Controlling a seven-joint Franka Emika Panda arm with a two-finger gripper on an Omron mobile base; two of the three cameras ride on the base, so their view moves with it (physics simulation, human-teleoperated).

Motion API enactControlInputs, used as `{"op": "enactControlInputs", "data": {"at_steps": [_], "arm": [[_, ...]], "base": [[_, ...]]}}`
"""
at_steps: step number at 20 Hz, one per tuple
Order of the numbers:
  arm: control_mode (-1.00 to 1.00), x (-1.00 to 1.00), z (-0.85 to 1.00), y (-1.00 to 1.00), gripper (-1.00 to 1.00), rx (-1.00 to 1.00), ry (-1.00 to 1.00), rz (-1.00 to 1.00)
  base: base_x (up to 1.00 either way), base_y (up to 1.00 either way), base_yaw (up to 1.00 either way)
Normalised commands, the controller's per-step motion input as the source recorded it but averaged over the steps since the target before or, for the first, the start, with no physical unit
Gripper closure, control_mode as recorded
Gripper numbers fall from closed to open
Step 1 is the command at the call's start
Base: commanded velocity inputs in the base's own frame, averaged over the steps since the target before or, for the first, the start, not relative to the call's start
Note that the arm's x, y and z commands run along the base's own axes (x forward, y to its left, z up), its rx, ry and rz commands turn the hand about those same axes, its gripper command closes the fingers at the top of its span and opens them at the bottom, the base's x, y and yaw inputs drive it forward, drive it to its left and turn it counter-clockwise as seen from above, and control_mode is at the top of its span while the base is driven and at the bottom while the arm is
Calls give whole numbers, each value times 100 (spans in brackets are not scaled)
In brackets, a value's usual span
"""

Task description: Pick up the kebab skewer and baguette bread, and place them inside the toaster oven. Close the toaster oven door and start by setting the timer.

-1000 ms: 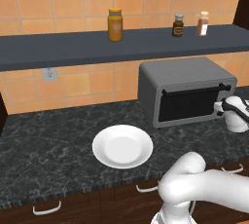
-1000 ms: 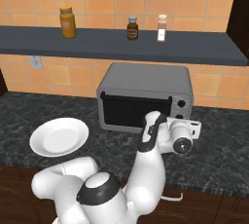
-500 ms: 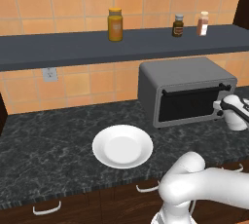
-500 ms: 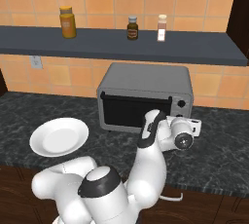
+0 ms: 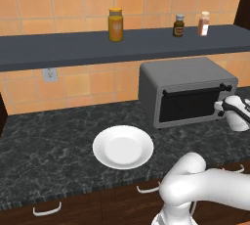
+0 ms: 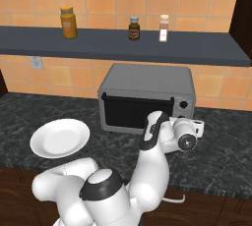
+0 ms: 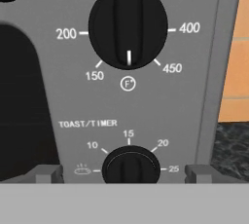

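Observation:
The grey toaster oven [image 5: 185, 79] [image 6: 147, 80] stands on the dark counter with its dark glass door [image 5: 190, 105] [image 6: 138, 112] shut. My gripper [image 5: 218, 106] [image 7: 124, 173] is right in front of the oven's right-side control strip. It is open, with a grey fingertip on either side of the small toast/timer knob [image 7: 130, 165] and a gap on each side. Above that is the larger temperature knob [image 7: 128, 26], its mark pointing straight down. The kebab skewer and the baguette bread are out of view.
A white plate [image 5: 123, 146] [image 6: 60, 137] lies on the counter left of the oven. On the dark shelf [image 5: 73, 48] above stand an orange jar [image 5: 115, 24] and two small bottles [image 5: 179, 25]. The tiled wall is close behind the oven.
My hand has crept very slightly up and toward the control strip. The oven, the plate and the shelf items have not moved.

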Motion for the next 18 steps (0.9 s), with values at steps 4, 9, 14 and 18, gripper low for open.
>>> {"op": "enactControlInputs", "data": {"at_steps": [4,9,14,18], "arm": [[-100,0,0,0,-100,0,0,0],[-100,2,0,0,100,0,0,0],[-100,0,0,0,100,0,0,0],[-100,0,0,0,100,0,0,0]], "base": [[0,0,0],[0,0,0],[0,0,0],[0,0,0]]}}
